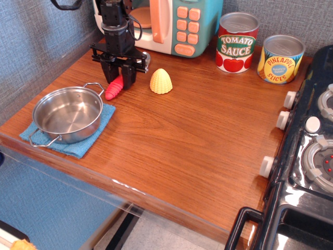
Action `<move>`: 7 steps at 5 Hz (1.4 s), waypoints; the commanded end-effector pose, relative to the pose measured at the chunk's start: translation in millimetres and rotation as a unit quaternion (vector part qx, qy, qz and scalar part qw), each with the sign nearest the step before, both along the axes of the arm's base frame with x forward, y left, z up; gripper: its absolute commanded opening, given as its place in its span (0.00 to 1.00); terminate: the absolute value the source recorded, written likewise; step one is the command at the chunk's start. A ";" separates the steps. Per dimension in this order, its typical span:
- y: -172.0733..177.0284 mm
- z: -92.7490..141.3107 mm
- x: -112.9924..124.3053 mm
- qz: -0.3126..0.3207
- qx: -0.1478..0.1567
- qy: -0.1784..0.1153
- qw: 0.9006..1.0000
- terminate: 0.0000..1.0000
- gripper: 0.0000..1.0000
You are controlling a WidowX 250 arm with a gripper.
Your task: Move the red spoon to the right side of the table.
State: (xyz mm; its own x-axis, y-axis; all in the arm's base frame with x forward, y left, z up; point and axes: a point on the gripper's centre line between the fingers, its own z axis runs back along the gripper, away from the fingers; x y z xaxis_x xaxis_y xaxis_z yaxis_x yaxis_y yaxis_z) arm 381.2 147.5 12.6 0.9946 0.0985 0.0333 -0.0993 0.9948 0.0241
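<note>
The single view looks down across the table (pixel 182 140). The black arm comes straight down at the back left, wrist vertical, its gripper (pixel 119 78) pointing at the wood. The two fingers have closed in on the upper end of the red spoon (pixel 114 88), clamped either side of its ribbed handle; the handle's lower end sticks out toward the front left and lies on the table. The spoon's silver bowl is mostly hidden behind the gripper.

Just right of the gripper sits the yellow ridged cone (pixel 161 81), near but apart. To the front left, a steel pan (pixel 67 114) rests on a blue cloth (pixel 99 130), close to the handle's tip. A toy microwave (pixel 171 23) stands directly behind the arm. Bare wood runs from the cone across to the black stove (pixel 307 156) at the right edge, with the tomato sauce can (pixel 237 41) and pineapple slices can (pixel 281 58) along the back.
</note>
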 end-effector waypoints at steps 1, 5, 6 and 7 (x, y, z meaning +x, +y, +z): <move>0.0 62.7 23.8 -0.009 -0.028 -0.066 0.997 0.00 0.00; -121.0 118.5 -68.5 -0.141 -0.042 -0.130 0.981 0.00 0.00; -160.9 97.0 -94.8 -0.173 -0.042 -0.100 0.979 0.00 0.00; -185.4 73.8 -93.7 -0.146 -0.049 -0.065 0.986 0.00 0.00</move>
State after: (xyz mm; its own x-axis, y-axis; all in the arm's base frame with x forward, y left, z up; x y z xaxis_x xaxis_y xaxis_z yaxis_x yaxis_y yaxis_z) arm 287.4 -38.2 70.6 0.9782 -0.1731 0.1145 0.1825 0.9802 -0.0769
